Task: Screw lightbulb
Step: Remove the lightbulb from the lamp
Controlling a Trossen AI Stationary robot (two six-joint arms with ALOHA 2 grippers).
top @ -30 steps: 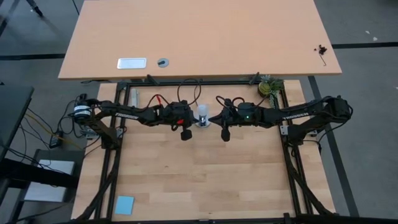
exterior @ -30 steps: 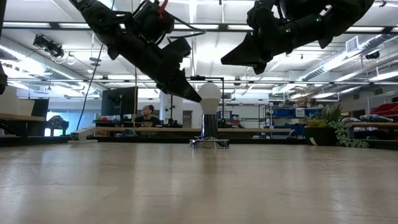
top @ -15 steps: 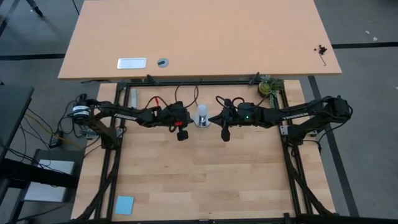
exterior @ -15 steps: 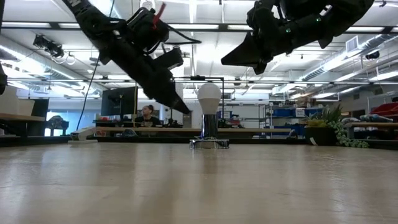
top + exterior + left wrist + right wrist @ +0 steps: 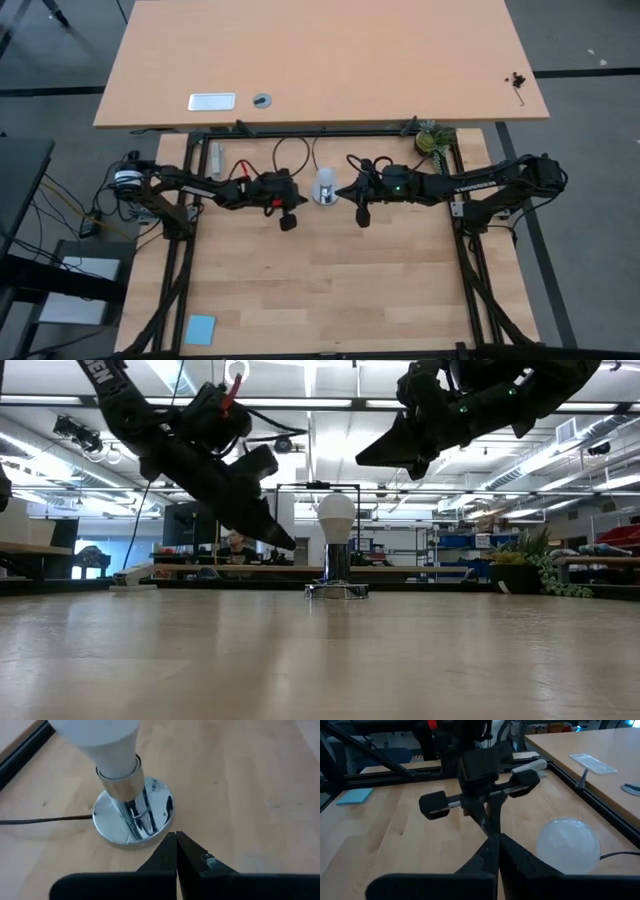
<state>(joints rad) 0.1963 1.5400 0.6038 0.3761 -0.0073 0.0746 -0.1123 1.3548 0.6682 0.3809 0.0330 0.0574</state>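
left end effector (image 5: 283, 544) backed off lightbulb (image 5: 336, 517), fingers together; right end effector (image 5: 368, 457) likewise together, above bulb. reopen, regrip squarely before twisting.

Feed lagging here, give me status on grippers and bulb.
Left gripper shut, empty, beside bulb. Right gripper shut, raised. White pear-shaped lightbulb upright in round chrome socket base. Nothing in the way.

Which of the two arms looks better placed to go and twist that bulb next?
Probably the right. The right gripper hangs about as near the lightbulb as the left gripper does, both shut. The bulb stands upright in its socket, between them.
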